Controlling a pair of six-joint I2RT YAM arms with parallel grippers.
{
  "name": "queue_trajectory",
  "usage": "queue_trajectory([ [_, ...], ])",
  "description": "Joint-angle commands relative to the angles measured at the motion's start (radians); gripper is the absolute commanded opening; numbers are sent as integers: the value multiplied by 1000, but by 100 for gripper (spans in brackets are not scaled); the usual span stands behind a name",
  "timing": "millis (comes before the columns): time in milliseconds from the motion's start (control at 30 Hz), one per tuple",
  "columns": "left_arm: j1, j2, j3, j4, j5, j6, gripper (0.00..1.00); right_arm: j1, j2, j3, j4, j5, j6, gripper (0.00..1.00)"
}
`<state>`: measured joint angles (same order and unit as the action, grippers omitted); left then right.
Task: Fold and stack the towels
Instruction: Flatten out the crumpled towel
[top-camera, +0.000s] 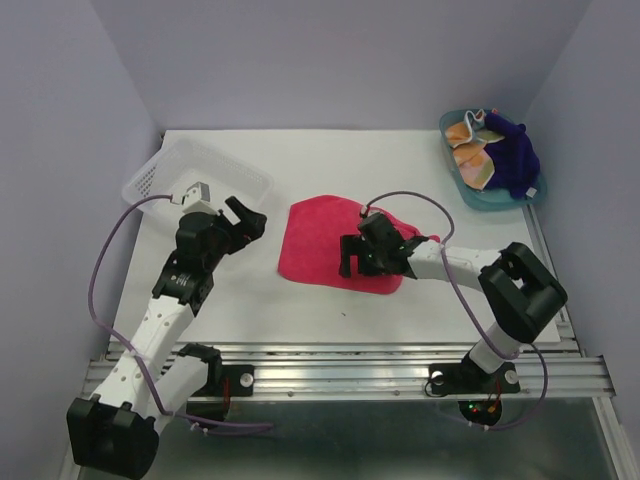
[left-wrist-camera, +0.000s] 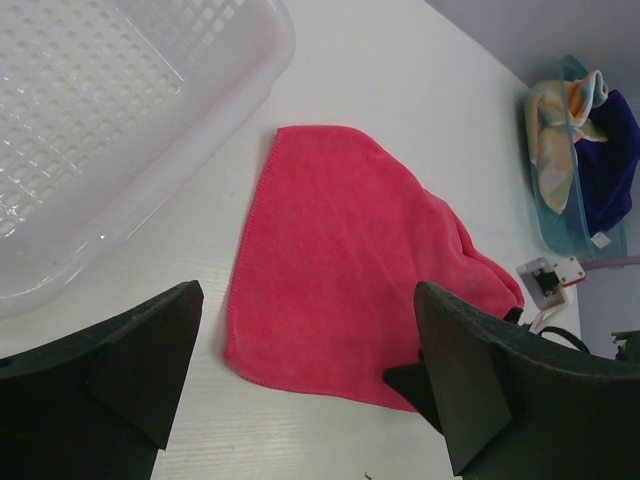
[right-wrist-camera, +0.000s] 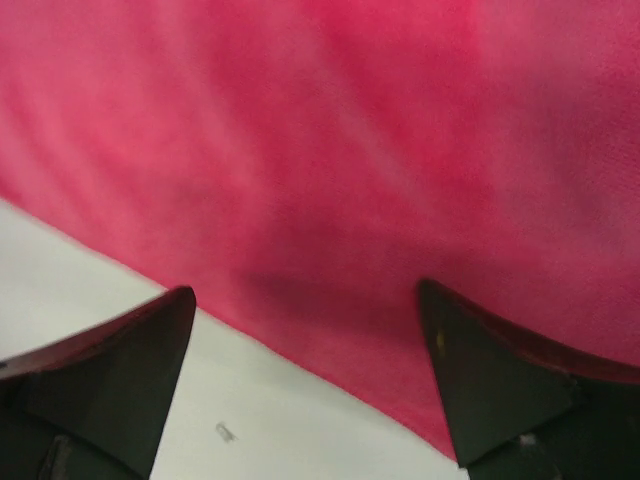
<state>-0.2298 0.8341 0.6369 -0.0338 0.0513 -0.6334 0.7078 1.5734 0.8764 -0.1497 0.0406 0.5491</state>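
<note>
Pink-red towel (top-camera: 320, 235) lies spread mid table (top-camera: 400, 170). Your right gripper (right-wrist-camera: 305, 300) hovers wide open and empty over its near edge. Left gripper (left-wrist-camera: 308, 290), also wide open and empty, sits off its left side. Orange towel (top-camera: 472, 150) and purple towel (top-camera: 515, 160) are bunched in the tray (top-camera: 490, 203).

Pink-red towel (top-camera: 318, 240), centre: soft, matt, fuzzy cloth. White basket (top-camera: 160, 172), far left: glossy, translucent perforated plastic. Teal tray (top-camera: 478, 198), far right: smooth shiny plastic. Table (top-camera: 400, 170): smooth matt white. Near rail (top-camera: 350, 365): brushed grey metal.
</note>
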Motion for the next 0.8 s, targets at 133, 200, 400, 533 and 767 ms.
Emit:
queue_trajectory([
  [133, -68, 33, 43, 49, -21, 18, 99, -79, 103, 21, -50, 74, 123, 100],
  [200, -78, 45, 50, 49, -22, 20, 99, -131, 83, -49, -63, 71, 149, 100],
  [400, -123, 94, 78, 52, -42, 26, 99, -343, -50, -160, -149, 152, 161, 100],
  [533, -137, 125, 89, 60, -44, 35, 99, -415, -156, -137, -209, 228, 121, 100],
  [767, -167, 183, 98, 98, -42, 51, 99, -133, -286, -65, -194, 267, -127, 100],
])
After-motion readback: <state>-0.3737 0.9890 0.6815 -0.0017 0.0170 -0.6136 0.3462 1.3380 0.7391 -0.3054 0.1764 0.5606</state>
